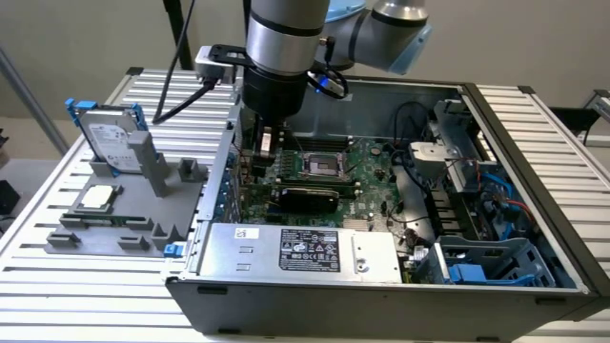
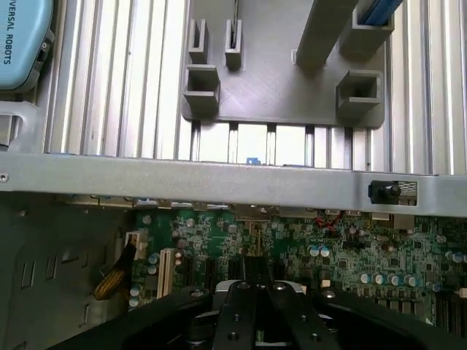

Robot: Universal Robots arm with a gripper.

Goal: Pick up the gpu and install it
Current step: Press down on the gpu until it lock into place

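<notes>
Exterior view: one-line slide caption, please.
Shut gripper lowered inside open grey computer case above green motherboard.

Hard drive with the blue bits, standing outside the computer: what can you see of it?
The hard drive is a flat silver metal box with a white label on its face and blue plastic rails along its edges. It stands on edge in a slot of the grey holder on the slatted table, at the exterior view's left of the open computer case. Only the holder touches it; the gripper is apart, inside the case.
</notes>
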